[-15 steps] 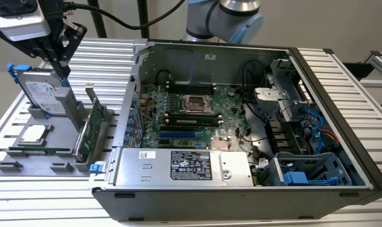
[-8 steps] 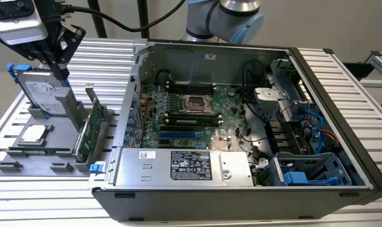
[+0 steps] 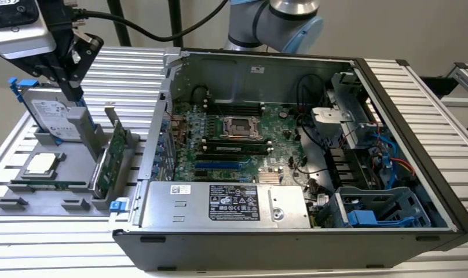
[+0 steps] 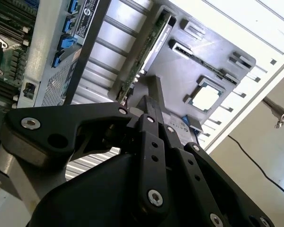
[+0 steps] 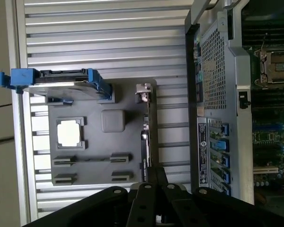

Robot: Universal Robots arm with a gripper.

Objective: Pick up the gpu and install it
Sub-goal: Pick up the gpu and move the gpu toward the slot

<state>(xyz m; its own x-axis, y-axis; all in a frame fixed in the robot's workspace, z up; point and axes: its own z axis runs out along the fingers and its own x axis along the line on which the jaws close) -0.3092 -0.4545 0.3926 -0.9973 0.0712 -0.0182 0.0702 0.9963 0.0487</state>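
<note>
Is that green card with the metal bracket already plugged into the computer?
No, the gpu stands on edge in the grey tray, outside the computer case.

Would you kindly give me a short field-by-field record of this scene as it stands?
gripper: shut, empty, raised above the grey tray, near the hard drive
gpu: standing on edge in the tray, on the side nearest the computer case, not gripped
hard drive: upright in the tray, blue rails
processor: flat on the tray
computer case: open, motherboard exposed
task state: gpu not yet picked up
</note>
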